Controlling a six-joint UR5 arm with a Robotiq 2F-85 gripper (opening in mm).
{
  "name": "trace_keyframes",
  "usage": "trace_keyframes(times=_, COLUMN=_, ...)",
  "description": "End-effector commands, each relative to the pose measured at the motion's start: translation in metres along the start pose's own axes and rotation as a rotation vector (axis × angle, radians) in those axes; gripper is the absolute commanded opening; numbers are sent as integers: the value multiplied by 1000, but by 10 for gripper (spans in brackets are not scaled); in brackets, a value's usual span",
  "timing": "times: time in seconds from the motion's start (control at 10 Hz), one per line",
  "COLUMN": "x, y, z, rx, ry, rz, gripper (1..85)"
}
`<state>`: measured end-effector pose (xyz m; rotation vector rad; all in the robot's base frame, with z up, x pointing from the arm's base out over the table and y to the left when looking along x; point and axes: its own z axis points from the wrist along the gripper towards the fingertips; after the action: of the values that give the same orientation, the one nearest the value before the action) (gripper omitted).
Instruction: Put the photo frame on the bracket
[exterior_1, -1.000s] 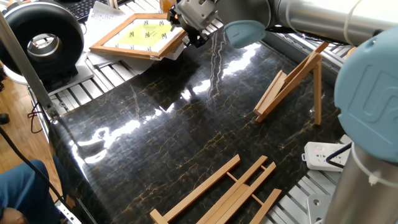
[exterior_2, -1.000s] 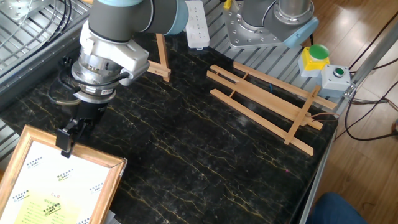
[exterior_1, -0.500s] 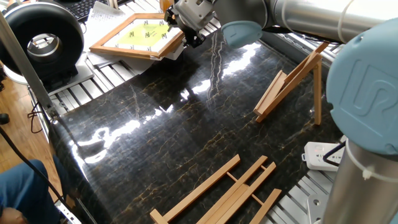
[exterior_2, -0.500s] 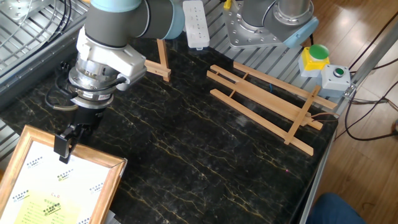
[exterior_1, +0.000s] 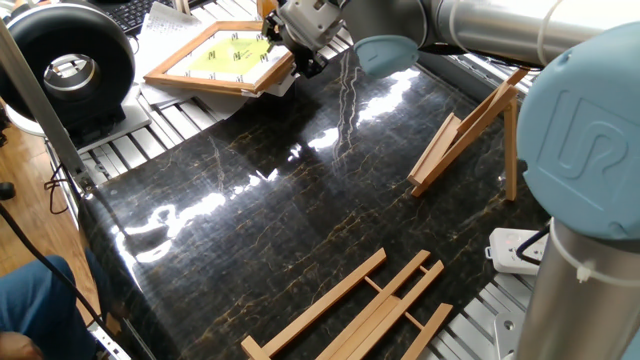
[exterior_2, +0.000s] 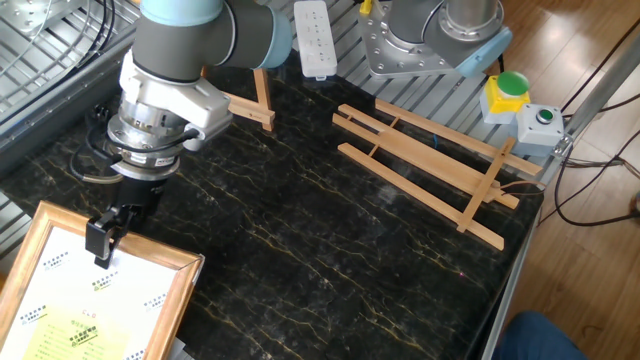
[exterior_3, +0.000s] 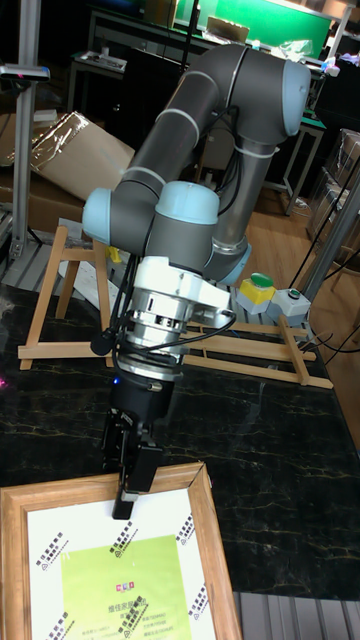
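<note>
The hand (exterior_3: 128, 478) hangs over the frame's (exterior_3: 205, 520) top edge; whether its fingers are parted cannot be told. The bracket (exterior_1: 470, 130) stands well apart on the counter (exterior_1: 300, 210).

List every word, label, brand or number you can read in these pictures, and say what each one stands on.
"UR" logo, only partly in view: on the blue joint cap of the robot arm.
Small print on the yellow picture and marks on the white mat of the photo frame: too small and blurred to read.
Green button box and white power strip: no readable lettering.
Nothing else carries legible text.
</note>
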<state>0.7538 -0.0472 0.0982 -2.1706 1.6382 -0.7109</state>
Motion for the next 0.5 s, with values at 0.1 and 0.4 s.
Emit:
trace_keyframes(times=0.1, x=3, y=-2, z=2, rx=7, ry=-12, rz=15, gripper=557)
trace_keyframes(times=0.4, x=3, y=-3, z=3, rx=11, ry=-14, rz=16, gripper=527)
